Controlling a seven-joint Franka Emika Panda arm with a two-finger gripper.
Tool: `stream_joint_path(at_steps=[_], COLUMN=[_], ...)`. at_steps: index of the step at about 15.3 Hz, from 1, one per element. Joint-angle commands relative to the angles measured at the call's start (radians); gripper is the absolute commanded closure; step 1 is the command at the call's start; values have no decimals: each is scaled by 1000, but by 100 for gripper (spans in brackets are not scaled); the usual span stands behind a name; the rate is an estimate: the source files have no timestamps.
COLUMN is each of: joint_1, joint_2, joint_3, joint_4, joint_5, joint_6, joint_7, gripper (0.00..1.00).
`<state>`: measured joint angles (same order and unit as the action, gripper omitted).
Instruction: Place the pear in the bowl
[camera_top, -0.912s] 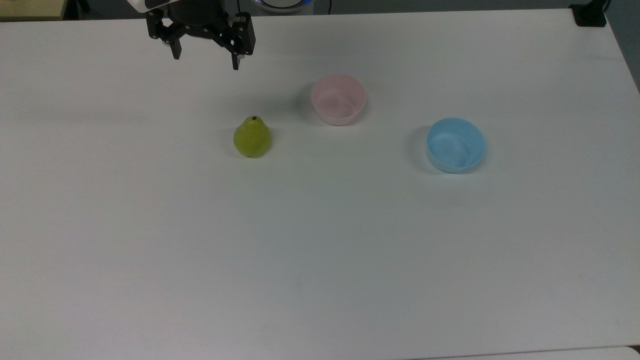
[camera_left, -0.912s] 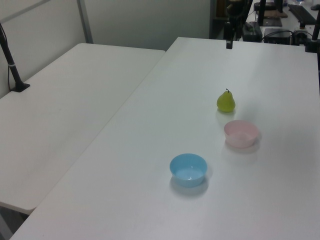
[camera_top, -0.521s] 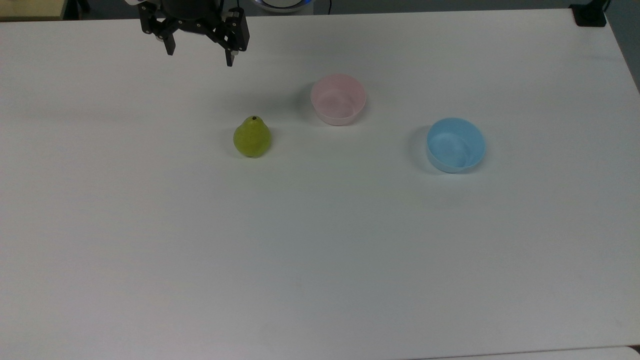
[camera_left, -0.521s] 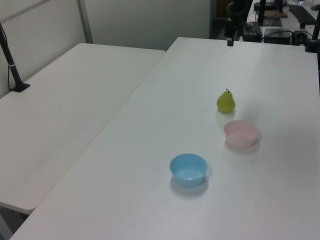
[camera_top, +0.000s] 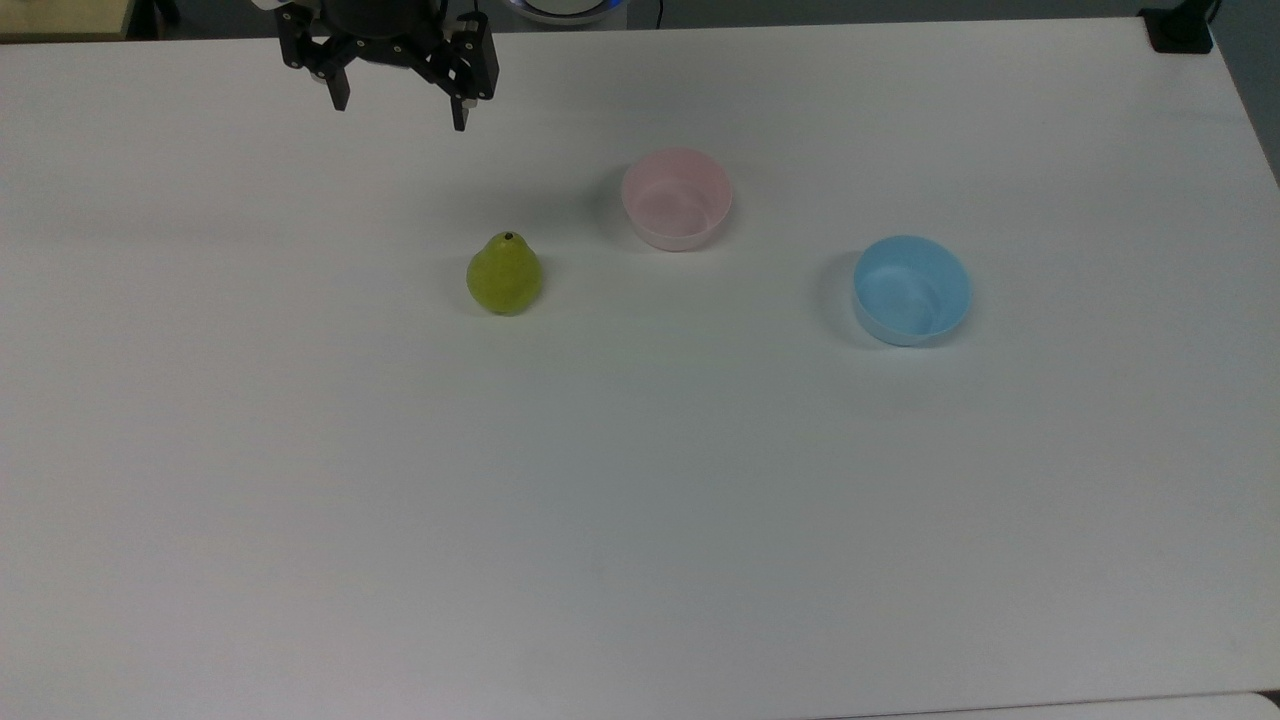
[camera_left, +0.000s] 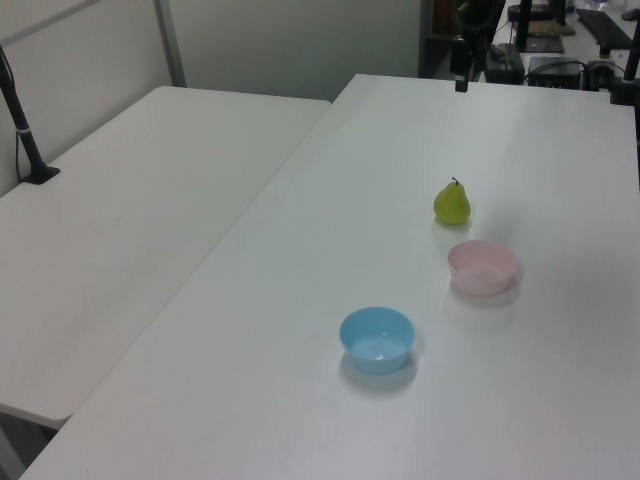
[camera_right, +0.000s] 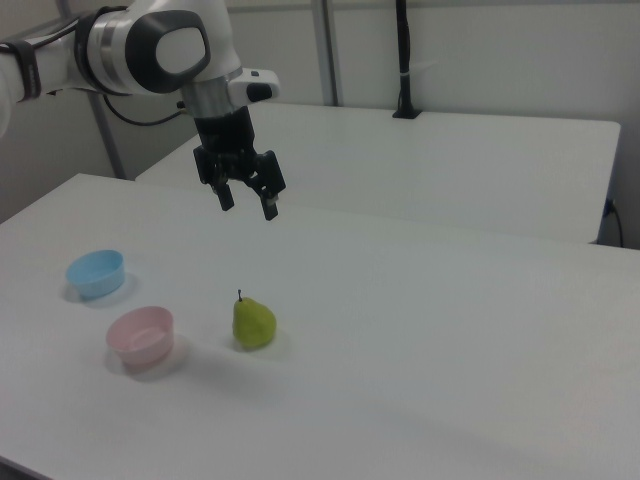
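The yellow-green pear (camera_top: 504, 275) (camera_left: 452, 202) (camera_right: 253, 322) stands upright on the white table (camera_top: 640, 480). To the top view's right of it sits the pale pink bowl (camera_top: 677, 198) (camera_left: 483, 267) (camera_right: 141, 335), with nothing in it. My black gripper (camera_top: 400, 115) (camera_right: 248, 207) hangs open in the air near the table's far edge in the top view, up and left of the pear and well apart from it. Nothing is between its fingers.
A light blue bowl (camera_top: 911, 290) (camera_left: 377, 339) (camera_right: 96, 273) sits to the top view's right of the pink one. A second white table (camera_left: 130, 220) adjoins in the left view. A black post (camera_left: 25, 130) stands on it.
The gripper has moved a little toward the top view's upper left, away from the pear, staying open. Pear and bowls have not moved.
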<state>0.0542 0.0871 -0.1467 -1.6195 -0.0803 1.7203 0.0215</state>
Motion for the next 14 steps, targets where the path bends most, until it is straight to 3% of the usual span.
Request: stream_joint_path(at_steps=[1,4,14], joint_1=[57,96,170], joint_2=[-4,45,213], joint_3=[-46,-91,-93], joint_4=[-36,-75,-149], joint_5=[4,-1,-13], joint_6=[-4,8,159], joint_7=[-38,-101,-112], gripper=[0,0,0])
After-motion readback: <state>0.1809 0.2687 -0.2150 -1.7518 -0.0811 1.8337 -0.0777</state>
